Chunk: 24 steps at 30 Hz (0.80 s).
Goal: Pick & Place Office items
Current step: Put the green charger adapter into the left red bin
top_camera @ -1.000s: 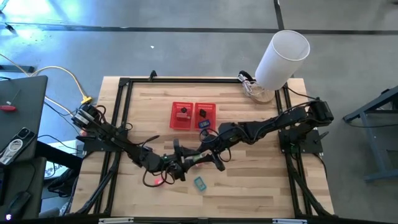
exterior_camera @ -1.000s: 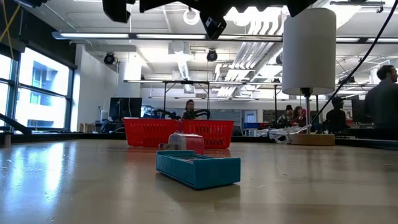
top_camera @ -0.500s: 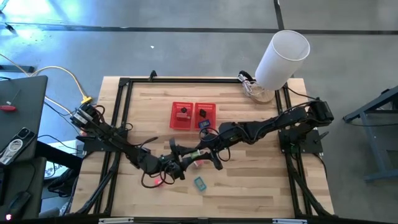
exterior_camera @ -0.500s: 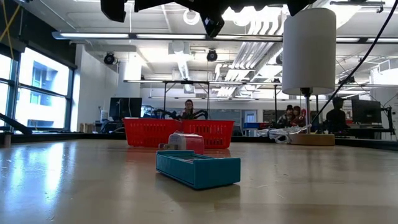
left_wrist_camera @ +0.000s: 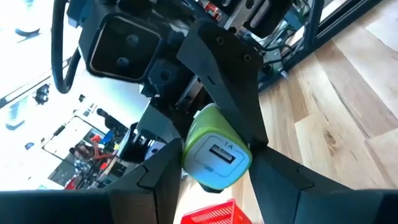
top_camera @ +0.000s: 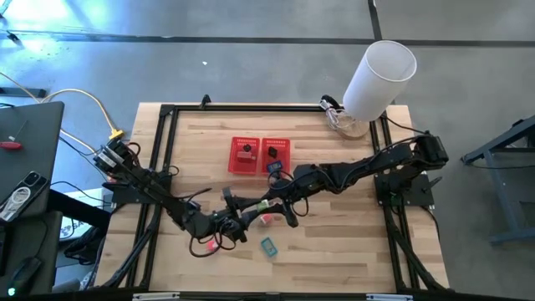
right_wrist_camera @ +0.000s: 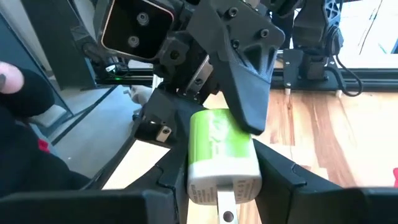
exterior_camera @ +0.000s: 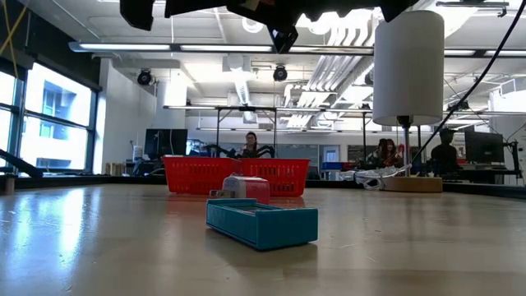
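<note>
A green charger (left_wrist_camera: 214, 152) with a white end hangs above the table's middle, with both grippers shut on it. My left gripper (top_camera: 248, 215) comes at it from the table's left and my right gripper (top_camera: 269, 206) from the right. A pale pink item (top_camera: 266, 219) and a teal item (top_camera: 268, 246) lie flat on the wood near the front. A black item (top_camera: 245, 152) and a dark blue one (top_camera: 273, 166) lie in the red mesh basket (top_camera: 260, 142). My left gripper pinches the green charger between its two fingers (left_wrist_camera: 158, 177) at the end with the white socket face (left_wrist_camera: 217, 158). The fingers lie about level, coming from the table's left. The charger is lifted clear of the table. My right gripper pinches the same charger between its two fingers (right_wrist_camera: 277, 174) at the white end with the metal prongs (right_wrist_camera: 224, 180). It comes from the table's right, slanting slightly down. One finger of the left gripper (right_wrist_camera: 242, 87) lies over the charger's green body.
A big white cylinder (top_camera: 380, 77) stands at the table's far right corner beside a coil of cable (top_camera: 338, 117). A black frame (top_camera: 167, 113) runs round the table top. A small red-pink thing (top_camera: 205, 245) shows under my left arm.
My left gripper has turned a little at the wrist and shifted slightly toward the table's left while staying shut on the charger. The right gripper and the charger have kept their place. The pale pink item beneath them has come into view.
</note>
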Motion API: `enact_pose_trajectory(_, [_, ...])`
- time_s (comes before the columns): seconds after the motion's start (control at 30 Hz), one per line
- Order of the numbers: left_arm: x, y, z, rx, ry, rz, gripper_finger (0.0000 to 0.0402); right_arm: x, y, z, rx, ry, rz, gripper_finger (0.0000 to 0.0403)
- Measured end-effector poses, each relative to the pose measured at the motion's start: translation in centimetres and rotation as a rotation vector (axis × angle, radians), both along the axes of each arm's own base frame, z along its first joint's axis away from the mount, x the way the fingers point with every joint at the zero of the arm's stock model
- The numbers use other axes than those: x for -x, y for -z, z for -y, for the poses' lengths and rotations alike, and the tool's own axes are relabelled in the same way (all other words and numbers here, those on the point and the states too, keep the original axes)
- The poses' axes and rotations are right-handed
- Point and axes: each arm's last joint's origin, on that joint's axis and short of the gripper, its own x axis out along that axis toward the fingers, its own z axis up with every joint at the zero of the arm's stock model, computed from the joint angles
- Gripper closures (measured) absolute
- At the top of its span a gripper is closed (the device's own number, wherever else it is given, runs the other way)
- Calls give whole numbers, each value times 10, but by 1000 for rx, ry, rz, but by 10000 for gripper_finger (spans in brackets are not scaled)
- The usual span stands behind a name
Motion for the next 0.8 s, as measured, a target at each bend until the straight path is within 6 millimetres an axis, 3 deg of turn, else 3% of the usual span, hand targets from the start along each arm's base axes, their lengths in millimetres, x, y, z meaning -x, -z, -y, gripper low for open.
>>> enact_pose_trajectory(0.27, [7, -2, 7, 1, -22, 3, 239, 7, -5, 2, 44, 26, -17, 285])
enact_pose_trajectory(0.43, [9, -2, 9, -7, -17, -2, 239, 20, -23, 3, 86, 93, -11, 285])
enact_pose_trajectory(0.8, [19, -23, 1, 230, -21, 101, 245, 32, -22, -9, 183, 198, -79, 285])
